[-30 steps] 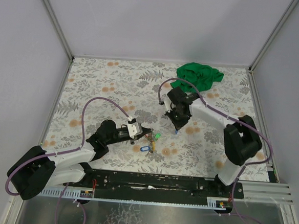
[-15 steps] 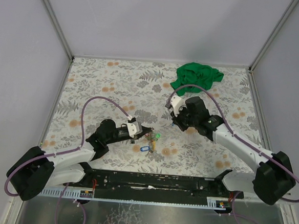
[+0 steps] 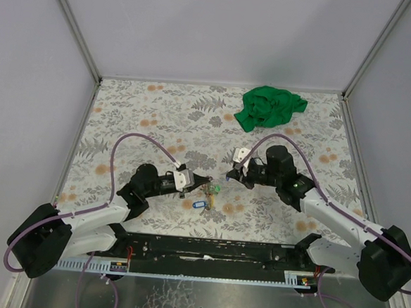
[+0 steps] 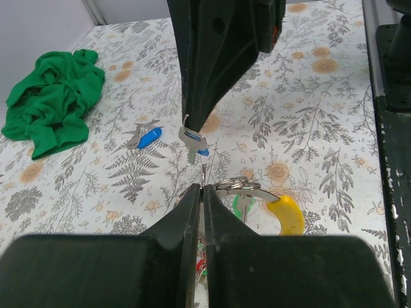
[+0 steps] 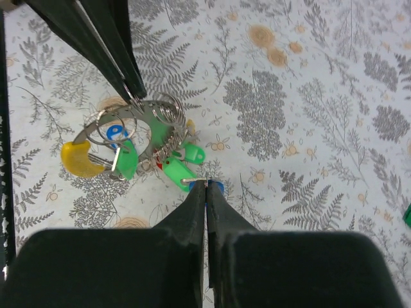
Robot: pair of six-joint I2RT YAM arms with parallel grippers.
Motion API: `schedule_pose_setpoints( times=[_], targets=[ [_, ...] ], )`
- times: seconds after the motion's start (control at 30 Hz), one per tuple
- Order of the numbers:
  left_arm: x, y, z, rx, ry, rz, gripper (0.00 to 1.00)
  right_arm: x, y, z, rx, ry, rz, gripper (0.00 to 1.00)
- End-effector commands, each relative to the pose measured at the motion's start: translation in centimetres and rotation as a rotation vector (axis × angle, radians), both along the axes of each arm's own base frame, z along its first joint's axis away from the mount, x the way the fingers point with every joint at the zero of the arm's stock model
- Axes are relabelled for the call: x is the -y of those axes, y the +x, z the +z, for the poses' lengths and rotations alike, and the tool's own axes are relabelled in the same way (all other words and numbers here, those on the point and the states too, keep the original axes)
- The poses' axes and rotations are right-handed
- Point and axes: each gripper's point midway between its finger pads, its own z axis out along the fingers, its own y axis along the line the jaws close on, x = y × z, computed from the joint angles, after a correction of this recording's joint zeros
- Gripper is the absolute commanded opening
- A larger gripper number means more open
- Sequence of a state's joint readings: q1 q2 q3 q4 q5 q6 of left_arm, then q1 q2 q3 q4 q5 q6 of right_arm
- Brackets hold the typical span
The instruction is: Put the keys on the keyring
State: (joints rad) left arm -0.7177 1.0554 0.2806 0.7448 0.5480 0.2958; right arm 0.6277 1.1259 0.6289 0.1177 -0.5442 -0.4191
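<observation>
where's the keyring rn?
Top view: near-centre of the table, the keyring is pinched in the left hand; the right hand holds a blue key just right of it.

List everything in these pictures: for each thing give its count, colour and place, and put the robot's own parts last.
keyring: one, silvery, in the middle, pinched by the left gripper.
bunched keys: several, yellow, green, blue, a trace of red, at the keyring; exact count unclear.
held key: one, blue head, gripped by the right gripper, beside the bunch.
loose key: one, blue, lying on the table apart from the bunch.
cloth: one, green, crumpled, at the back edge of the table.
table: one, grey and orange floral cover.
walls: pale grey, around the table.
left gripper: one, black, shut on the keyring.
right gripper: one, black, shut on the held key.
</observation>
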Motion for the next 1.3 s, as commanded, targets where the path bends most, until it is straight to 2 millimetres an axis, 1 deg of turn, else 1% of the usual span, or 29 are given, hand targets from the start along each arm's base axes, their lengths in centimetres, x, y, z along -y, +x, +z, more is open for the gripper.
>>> schedule_pose_setpoints(
  times=[0.0, 0.13, 0.23, 0.37, 0.67, 0.87, 1.03, 1.27],
  targets=[
    [0.9, -1.0, 1.7, 0.092, -0.025, -0.096, 0.00, -0.6, -1.3, 3.8, 0.129, 0.075, 0.118, 0.00],
    [1.7, -1.0, 1.0, 0.070, 0.009, -0.144, 0.00, -0.3, -2.1, 4.7, 0.161, 0.093, 0.135, 0.00],
    [1.8, -1.0, 0.5, 0.057, 0.027, -0.150, 0.00, -0.4, -2.6, 4.2, 0.132, 0.084, 0.156, 0.00],
    [1.9, -1.1, 0.4, 0.055, 0.038, -0.162, 0.00, -0.7, -2.9, 3.4, 0.082, 0.030, 0.173, 0.00],
    [1.9, -1.6, 0.1, 0.039, 0.051, -0.186, 0.00, -1.5, -3.6, 2.3, 0.083, -0.075, 0.173, 0.00],
    [2.0, -1.9, 0.2, 0.038, 0.051, -0.207, 0.00, -2.0, -3.7, 2.4, 0.102, -0.135, 0.165, 0.00],
    [2.1, -2.1, 0.3, 0.040, 0.047, -0.220, 0.00, -2.3, -3.8, 1.9, 0.095, -0.202, 0.161, 0.00],
    [2.1, -2.3, 0.5, 0.041, 0.041, -0.228, 0.00, -2.6, -4.2, 1.8, 0.094, -0.252, 0.169, 0.00]
  ],
)
